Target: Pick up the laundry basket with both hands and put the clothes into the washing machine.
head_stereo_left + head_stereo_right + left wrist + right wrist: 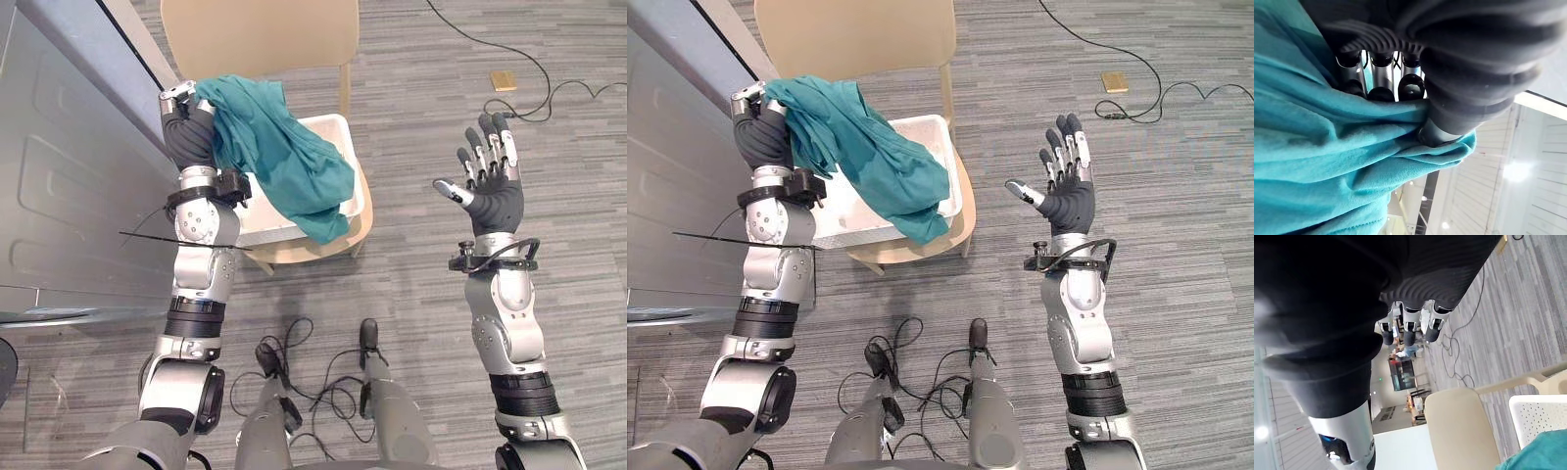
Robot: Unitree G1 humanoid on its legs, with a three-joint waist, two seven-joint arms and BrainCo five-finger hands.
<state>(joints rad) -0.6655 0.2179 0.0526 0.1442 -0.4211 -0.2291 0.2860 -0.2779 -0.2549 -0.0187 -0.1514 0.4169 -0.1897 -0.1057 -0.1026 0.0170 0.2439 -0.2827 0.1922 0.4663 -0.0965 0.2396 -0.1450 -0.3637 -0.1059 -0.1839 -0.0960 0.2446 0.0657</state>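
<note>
1. My left hand has its fingers and thumb curled into a fold of the teal cloth, pinching it tight. The hand is raised beside the washer.
2. My right hand is up over the floor with fingers straight and spread and the thumb out. It holds nothing and is well apart from everything else.
3. The cloth hangs from my left hand and drapes down over the basket, spilling past its near right corner.
4. The white basket sits on the seat of the chair, its far edge toward the backrest. Neither hand touches it.
5. Progress, as I judge it: one garment is lifted clear and nothing is loaded yet. Carrying it to the washer and dropping it in are left, and the two-handed basket lift has not been done.
6. Hard to make out:
   - The washer is a grey panel cut off at the left, and I cannot find its door or opening.
   - The cloth covers much of the basket's inside, so I cannot tell whether more clothes lie there.
</note>
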